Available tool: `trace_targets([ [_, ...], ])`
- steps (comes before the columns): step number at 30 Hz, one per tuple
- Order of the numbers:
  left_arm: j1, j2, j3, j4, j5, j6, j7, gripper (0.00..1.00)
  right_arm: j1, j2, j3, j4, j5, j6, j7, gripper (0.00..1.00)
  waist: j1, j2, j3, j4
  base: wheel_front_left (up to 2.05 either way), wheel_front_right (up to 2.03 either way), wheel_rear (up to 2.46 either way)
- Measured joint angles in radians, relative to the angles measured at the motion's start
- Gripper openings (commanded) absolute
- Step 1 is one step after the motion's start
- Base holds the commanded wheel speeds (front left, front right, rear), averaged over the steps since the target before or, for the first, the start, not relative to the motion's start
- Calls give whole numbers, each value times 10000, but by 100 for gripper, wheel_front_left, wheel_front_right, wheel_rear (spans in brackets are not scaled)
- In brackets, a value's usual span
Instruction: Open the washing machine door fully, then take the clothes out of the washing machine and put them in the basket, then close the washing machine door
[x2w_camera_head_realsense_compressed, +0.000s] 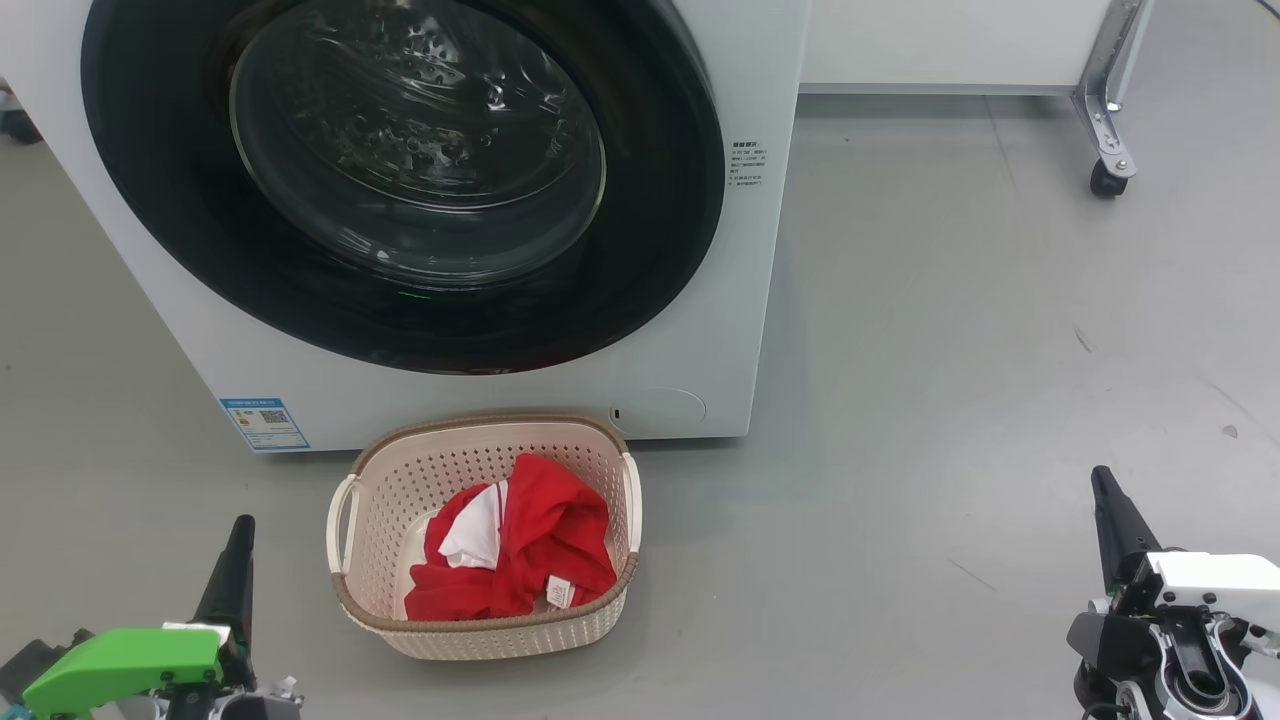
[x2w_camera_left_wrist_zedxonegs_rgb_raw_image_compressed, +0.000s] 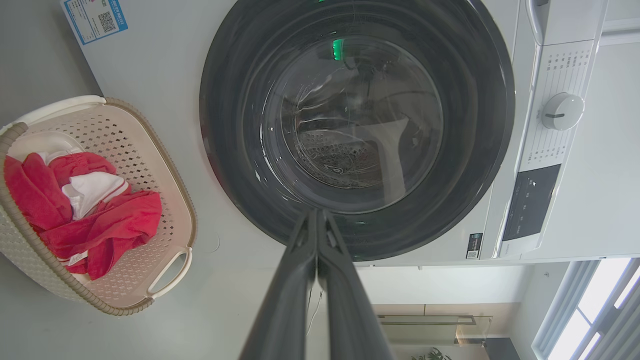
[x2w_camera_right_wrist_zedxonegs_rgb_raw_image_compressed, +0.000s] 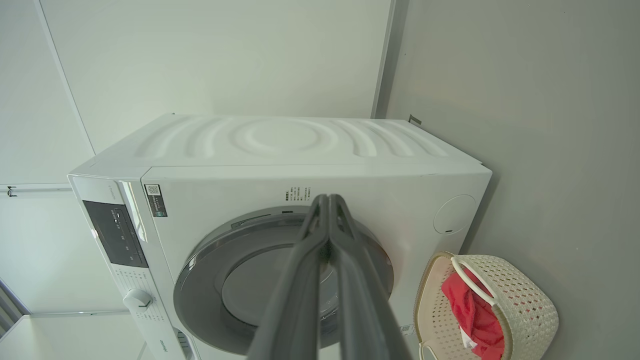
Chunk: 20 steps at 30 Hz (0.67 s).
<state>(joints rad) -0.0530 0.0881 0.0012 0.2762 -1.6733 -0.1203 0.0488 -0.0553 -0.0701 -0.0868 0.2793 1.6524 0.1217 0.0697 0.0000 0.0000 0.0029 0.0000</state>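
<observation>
- Two grippers, both with fingers pressed together and holding nothing: the left gripper (x2w_camera_head_realsense_compressed: 240, 528) and the right gripper (x2w_camera_head_realsense_compressed: 1100, 476) stand in front of the washing machine (x2w_camera_head_realsense_compressed: 760, 300), apart from it.
- The washing machine door (x2w_camera_head_realsense_compressed: 415, 150) sits closed, flush against the machine's front.
- The basket (x2w_camera_head_realsense_compressed: 480, 421) stands on the grey floor (x2w_camera_head_realsense_compressed: 950, 400) just in front of the machine, below the door, between the blue sticker (x2w_camera_head_realsense_compressed: 265, 423) and the round cover (x2w_camera_head_realsense_compressed: 658, 410).
- The clothes (x2w_camera_head_realsense_compressed: 540, 535) lie heaped inside the basket, a white label showing.

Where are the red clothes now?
Head view, left of centre: the clothes lie inside the basket on the floor in front of the washing machine.
</observation>
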Motion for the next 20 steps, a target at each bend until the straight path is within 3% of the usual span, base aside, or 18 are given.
trace_targets([
  [20, 0, -19, 23, -13, 2, 0, 13, 0, 0, 6, -10, -4, -2, 0, 0, 0, 0, 0, 1, -1, 0, 0, 0],
])
